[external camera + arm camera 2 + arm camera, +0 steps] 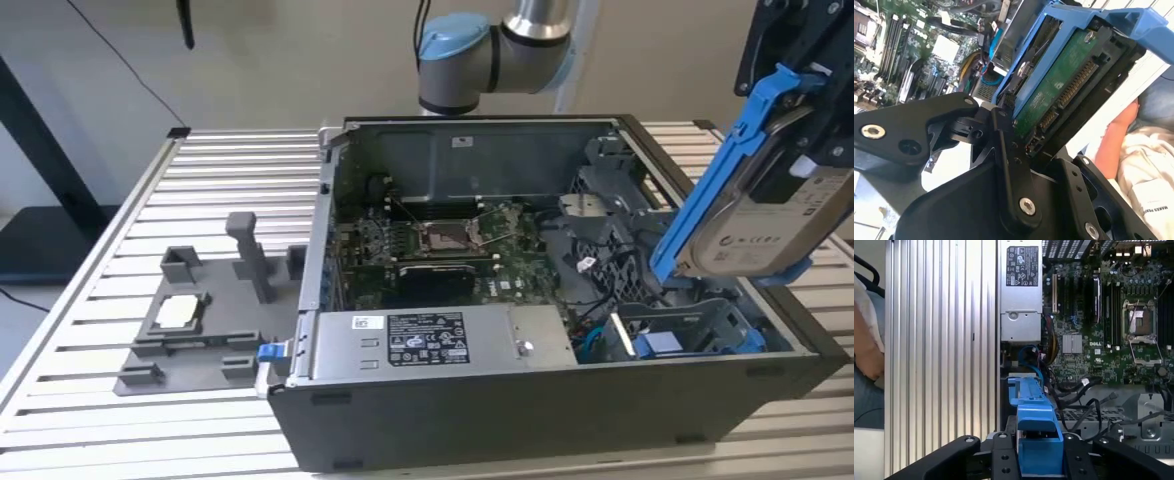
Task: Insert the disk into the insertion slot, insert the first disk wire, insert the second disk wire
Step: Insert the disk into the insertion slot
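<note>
The pincer is clenched on the disk, with a finger on each flank of its blue carrier, so the drive hangs tilted, close to upright, in the air over the open computer case. In the second wrist view the edge with the connector pins sits close against the pincer. This probably keeps the plain end free to lead into the bay and leaves the pins reachable for the wires. The insertion slot, a grey cage with blue tabs, lies below the pincer in the near corner of the case. The disk's low end looks clear of it, so I judge that nothing is seated yet. Farther out from the pincer are the power supply box and the motherboard, both untouched. The case rests on the ribbed worktop.
</note>
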Controlling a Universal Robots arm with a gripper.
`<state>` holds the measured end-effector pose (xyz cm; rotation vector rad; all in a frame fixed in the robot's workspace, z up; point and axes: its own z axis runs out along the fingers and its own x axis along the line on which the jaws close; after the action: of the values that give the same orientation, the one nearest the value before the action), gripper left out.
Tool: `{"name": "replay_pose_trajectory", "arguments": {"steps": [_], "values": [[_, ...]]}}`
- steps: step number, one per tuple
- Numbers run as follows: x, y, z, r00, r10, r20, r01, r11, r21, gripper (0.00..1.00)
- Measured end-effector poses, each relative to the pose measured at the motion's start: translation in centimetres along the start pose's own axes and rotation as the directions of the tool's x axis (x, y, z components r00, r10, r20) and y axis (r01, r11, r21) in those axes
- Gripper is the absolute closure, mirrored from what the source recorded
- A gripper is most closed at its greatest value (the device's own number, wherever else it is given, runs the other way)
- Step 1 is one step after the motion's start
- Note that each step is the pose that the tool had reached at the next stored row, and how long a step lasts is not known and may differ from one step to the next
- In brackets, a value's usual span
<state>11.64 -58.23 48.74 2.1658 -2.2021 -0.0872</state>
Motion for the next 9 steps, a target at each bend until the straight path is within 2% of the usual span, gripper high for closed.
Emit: {"name": "replay_pose_trajectory", "arguments": {"steps": [1, 4, 8, 9], "values": [[0.12, -0.01, 0.08, 1.0000, -0.001, 0.0050, 0.001, 1.0000, 0.0008, 0.67], [0.16, -0.02, 0.32, 1.0000, -0.004, 0.0051, 0.004, 1.0000, 0.0036, 0.67], [0.16, -0.06, 0.71, 0.9999, -0.012, 0.0043, 0.012, 0.9998, 0.0180, 0.67], [0.16, -0.07, 0.80, 0.9999, -0.012, 0.0043, 0.012, 0.9997, 0.0196, 0.67]]}}
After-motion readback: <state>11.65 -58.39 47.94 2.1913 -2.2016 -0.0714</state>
